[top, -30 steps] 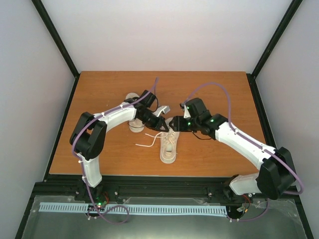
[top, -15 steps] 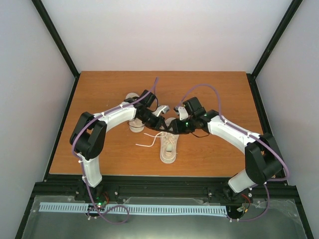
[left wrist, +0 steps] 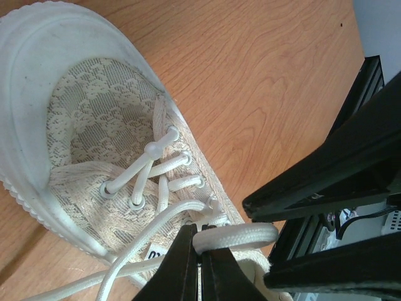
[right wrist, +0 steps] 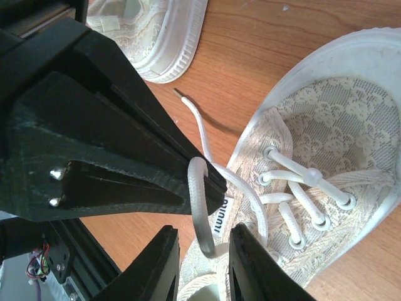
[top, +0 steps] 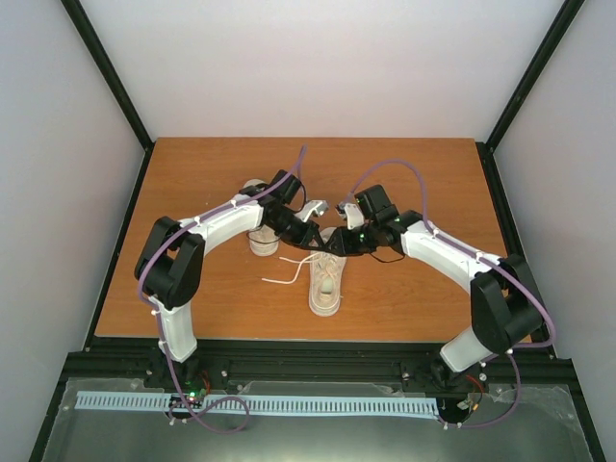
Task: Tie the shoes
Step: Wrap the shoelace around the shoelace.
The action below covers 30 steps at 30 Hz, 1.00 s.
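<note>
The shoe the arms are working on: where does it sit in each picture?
Top external: the shoe lies mid-table, its far end beneath the left gripper.
Left wrist: it fills the left half, toe cap at upper left.
Right wrist: it fills the right side, toe at upper right.
Shared landmark: the lace loop pinched by the left gripper, visible in both wrist views.

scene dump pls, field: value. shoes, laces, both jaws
near shoe: mid-table, both grippers meet over its far end
far shoe: beyond it to the left, partly hidden
left gripper: jaws shut on lace loop
right gripper: jaws open, straddling the same loop, not clamped
loose lace end: lying on table, left of near shoe
bow: not tied yet
</note>
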### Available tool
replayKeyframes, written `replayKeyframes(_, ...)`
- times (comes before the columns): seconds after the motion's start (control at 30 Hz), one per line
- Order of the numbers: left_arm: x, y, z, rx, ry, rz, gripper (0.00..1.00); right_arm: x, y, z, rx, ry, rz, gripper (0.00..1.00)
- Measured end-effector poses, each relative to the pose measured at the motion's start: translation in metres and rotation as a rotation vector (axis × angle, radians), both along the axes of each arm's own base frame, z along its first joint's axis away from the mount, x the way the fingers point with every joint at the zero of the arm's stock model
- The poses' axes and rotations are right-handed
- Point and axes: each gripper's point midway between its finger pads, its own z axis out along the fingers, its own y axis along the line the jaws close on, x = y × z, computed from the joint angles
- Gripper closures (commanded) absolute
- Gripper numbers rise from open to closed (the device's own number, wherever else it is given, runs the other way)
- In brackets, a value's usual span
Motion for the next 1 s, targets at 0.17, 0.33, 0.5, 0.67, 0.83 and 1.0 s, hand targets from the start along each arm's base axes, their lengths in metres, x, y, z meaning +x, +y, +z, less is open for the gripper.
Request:
replayKeyframes(0.17, 0.0, 0.0, 0.002, 0.0, -0.001, -0.001, 0.96, 0.0, 0.002, -0.004, -0.001, 0.009, 0.008, 0.91)
replayKeyframes(0.33, 0.0, 0.0, 0.001, 0.001, -0.004, -0.007, 0.63, 0.002, 0.004, -0.002, 0.01, -0.004, 0.021, 0.97)
replayKeyframes(0.5, 0.008, 0.012, -0.008, 0.066, -0.039, 0.03, 0.31, 0.001, 0.004, -0.001, 0.009, -0.006, 0.026, 0.97)
replayKeyframes(0.67, -0.009, 0.04, 0.008, 0.116, -0.16, 0.081, 0.33, 0.001, 0.004, 0.0, 0.012, -0.006, 0.033, 0.97)
replayKeyframes(0.83, -0.026, 0.069, 0.017, 0.191, -0.295, 0.121, 0.36, -0.002, 0.005, 0.0, 0.018, -0.002, 0.045, 0.97)
replayKeyframes(1.0, -0.041, 0.087, -0.021, 0.321, -0.282, 0.101, 0.4, -0.004, 0.007, -0.001, 0.025, 0.006, 0.059, 0.97)
